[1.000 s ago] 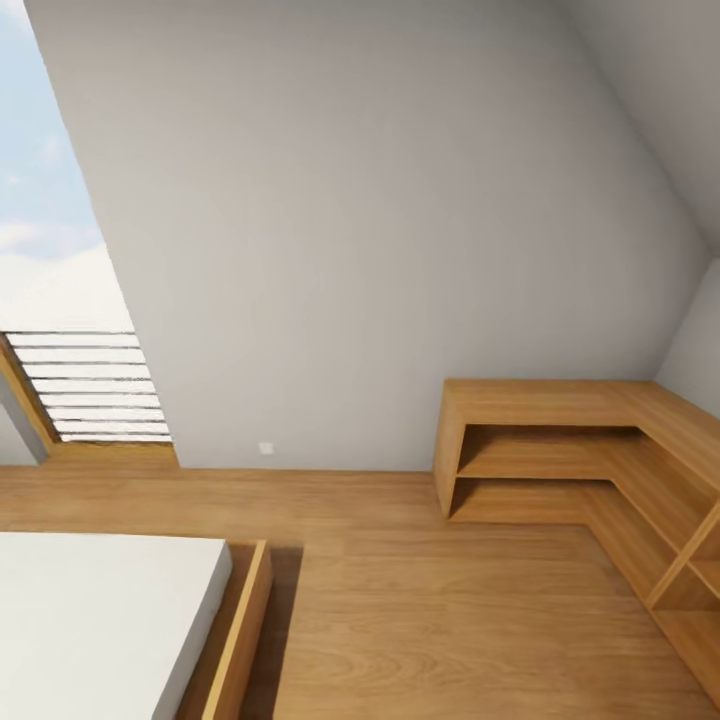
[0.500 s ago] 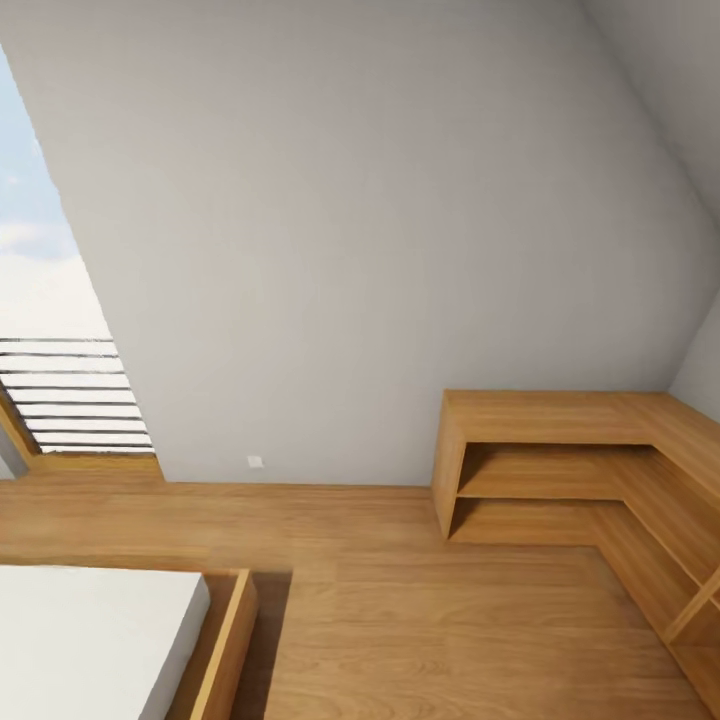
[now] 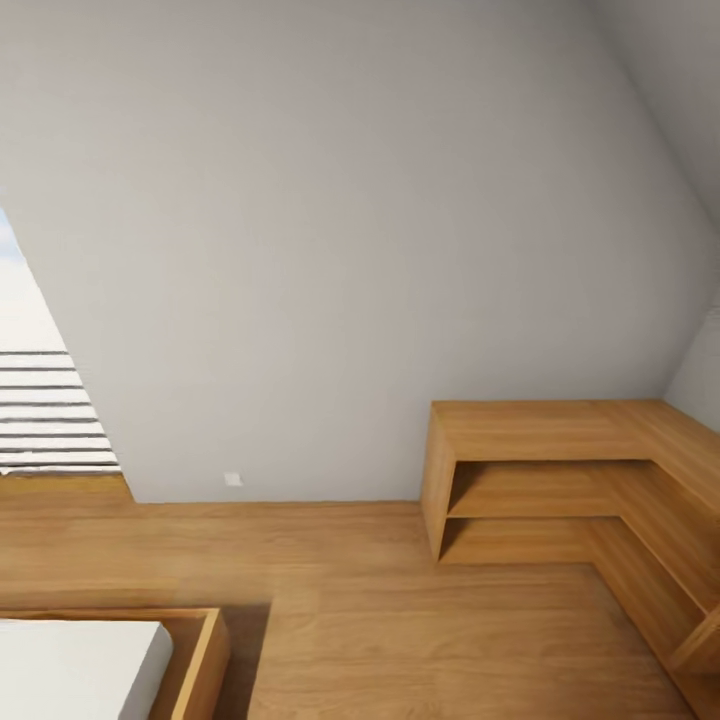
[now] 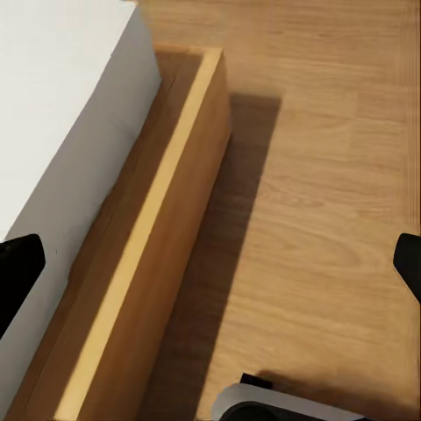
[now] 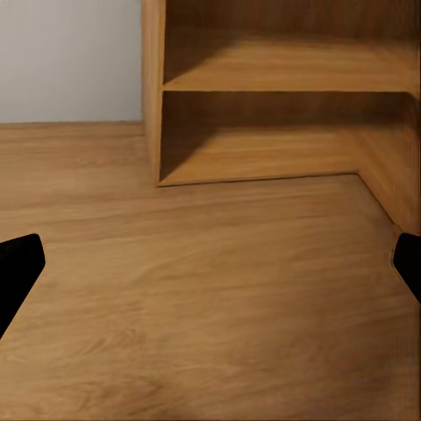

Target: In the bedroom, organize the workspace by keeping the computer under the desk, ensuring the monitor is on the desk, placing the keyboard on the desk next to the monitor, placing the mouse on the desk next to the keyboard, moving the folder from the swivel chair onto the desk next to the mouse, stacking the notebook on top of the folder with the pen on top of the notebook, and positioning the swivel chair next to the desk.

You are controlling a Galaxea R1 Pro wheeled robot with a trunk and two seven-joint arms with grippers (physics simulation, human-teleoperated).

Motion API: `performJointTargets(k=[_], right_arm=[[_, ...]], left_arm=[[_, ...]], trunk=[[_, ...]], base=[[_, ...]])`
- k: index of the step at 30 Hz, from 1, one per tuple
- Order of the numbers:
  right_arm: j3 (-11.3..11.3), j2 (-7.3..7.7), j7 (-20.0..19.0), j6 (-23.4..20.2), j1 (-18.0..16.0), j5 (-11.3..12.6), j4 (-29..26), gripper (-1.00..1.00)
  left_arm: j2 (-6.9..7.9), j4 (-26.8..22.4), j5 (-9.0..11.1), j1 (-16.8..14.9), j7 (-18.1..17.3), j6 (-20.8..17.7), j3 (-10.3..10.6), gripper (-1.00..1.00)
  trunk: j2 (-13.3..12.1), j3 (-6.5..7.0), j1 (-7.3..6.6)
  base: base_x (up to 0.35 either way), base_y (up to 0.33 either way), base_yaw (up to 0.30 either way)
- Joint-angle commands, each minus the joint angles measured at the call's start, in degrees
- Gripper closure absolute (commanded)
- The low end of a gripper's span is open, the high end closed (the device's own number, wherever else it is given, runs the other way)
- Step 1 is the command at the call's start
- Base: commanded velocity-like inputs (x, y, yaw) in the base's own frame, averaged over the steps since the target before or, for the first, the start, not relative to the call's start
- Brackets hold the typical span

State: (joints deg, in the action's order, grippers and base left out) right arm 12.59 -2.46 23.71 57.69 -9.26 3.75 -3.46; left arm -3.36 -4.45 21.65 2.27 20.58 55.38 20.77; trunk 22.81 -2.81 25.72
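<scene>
While we face a corner of the bedroom, the head view gives us a broad sloped grey-white wall running down to a light wood floor. A low L-shaped shelf unit of light wood stands against that wall at the right and turns along the side wall toward us; its open shelves hold nothing that we can see. At the left a window with dark horizontal bars lets in daylight, and a small white wall plate sits low on the wall just above the floor. In the lower left corner a bed with a wooden frame and a white mattress reaches into the picture.

In the left wrist view our left gripper hangs over the edge of that bed, its two dark fingertips set wide apart at the picture's edges, with nothing between them. A rounded grey part of our own body shows below it.

In the right wrist view our right gripper looks across bare floor toward the shelf unit, its fingers likewise spread and holding nothing.

The desk, chair, folder and the other work things lie outside what we see here.
</scene>
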Motion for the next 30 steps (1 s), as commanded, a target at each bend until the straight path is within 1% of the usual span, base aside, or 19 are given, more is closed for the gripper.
performJointTargets(k=[1, 9, 21, 30], right_arm=[[0.51, 0.09, 0.20, 0.14, -0.06, 0.35, 0.04, -1.00], [0.51, 0.52, 0.20, 0.14, -0.06, 0.30, 0.04, -1.00], [0.58, 0.64, 0.17, 0.14, -0.06, 0.30, 0.04, -1.00], [0.60, 0.62, 0.11, 0.14, -0.06, 0.29, 0.04, -1.00]], left_arm=[[0.02, -0.12, 0.32, 0.02, 0.33, 0.07, 0.50, -1.00], [0.08, -0.12, 0.32, 0.02, 0.33, 0.08, 0.50, -1.00], [0.10, -0.12, 0.33, 0.02, 0.33, 0.08, 0.50, -1.00], [0.10, -0.12, 0.34, 0.02, 0.30, 0.08, 0.50, -1.00]], trunk=[[0.11, -0.11, 0.07], [0.11, -0.11, 0.07], [0.11, -0.11, 0.07], [0.11, -0.11, 0.07]], base=[[0.328, -0.105, -0.233], [0.328, -0.105, -0.255], [0.328, -0.102, -0.271], [0.332, -0.024, -0.273]])
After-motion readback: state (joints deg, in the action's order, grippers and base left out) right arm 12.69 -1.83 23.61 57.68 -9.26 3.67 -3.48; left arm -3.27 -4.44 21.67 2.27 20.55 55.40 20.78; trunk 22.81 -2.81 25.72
